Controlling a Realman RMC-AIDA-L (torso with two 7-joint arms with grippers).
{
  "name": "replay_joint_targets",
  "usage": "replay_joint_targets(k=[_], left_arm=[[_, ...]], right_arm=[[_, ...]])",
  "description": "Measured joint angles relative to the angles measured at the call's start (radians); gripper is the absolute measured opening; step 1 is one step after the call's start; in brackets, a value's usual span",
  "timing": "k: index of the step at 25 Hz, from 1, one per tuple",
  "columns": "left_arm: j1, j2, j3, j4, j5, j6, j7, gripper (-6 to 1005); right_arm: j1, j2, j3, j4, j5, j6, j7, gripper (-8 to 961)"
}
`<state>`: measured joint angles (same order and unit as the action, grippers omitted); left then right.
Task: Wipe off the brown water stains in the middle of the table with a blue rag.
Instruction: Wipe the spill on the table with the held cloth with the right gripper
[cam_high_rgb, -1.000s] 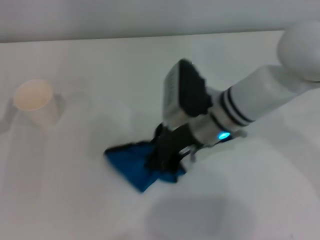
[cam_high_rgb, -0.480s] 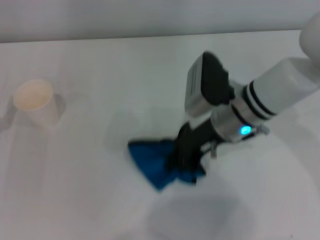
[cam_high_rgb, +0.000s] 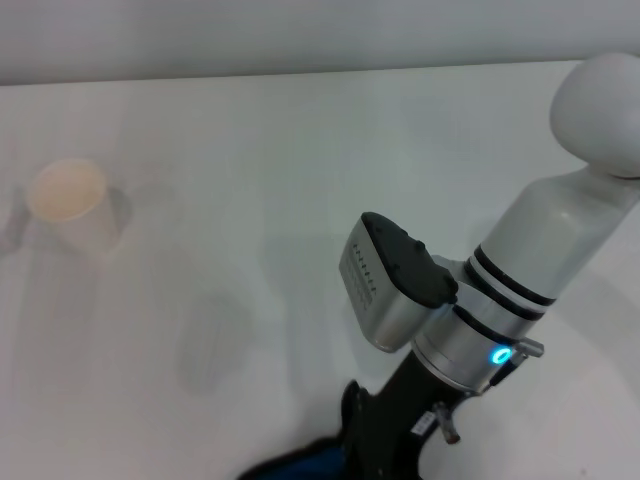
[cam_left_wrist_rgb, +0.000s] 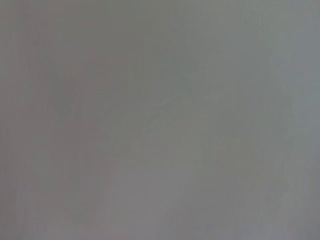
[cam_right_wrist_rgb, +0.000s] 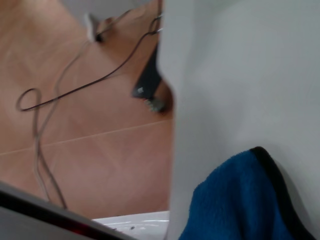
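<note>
Right gripper dragged blue rag nearer, jaws clamped.

Smooth matt white table, soft fuzzy cloth blue rag, paper cup, glossy plastic arm

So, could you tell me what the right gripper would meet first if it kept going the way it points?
Probably the table: the right gripper angles down at its near edge, over the blue rag. Depth is unclear.
</note>
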<state>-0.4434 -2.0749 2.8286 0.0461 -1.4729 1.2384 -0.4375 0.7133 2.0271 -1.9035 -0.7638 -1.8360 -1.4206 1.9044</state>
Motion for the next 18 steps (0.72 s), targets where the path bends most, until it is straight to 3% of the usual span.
replay_joint_targets(k=[5, 15, 18], left_arm=[[-0.001, 0.001, 0.0, 0.0, 0.0, -0.001, -0.001, 894], [-0.001, 0.0, 0.0, 0.0, 0.0, 0.0, -0.002, 894], [0.0, 0.0, 0.0, -0.002, 0.0, 0.006, -0.013, 894]], right_arm=[[-0.001, -0.003, 0.008, 0.003, -0.003, 0.022, 0.007, 106], [0.044, -0.01, 0.015, 0.035, -0.06, 0.299, 0.05, 106], [0.068, -0.015, 0.069, 0.08, -0.094, 0.368, 0.096, 106]])
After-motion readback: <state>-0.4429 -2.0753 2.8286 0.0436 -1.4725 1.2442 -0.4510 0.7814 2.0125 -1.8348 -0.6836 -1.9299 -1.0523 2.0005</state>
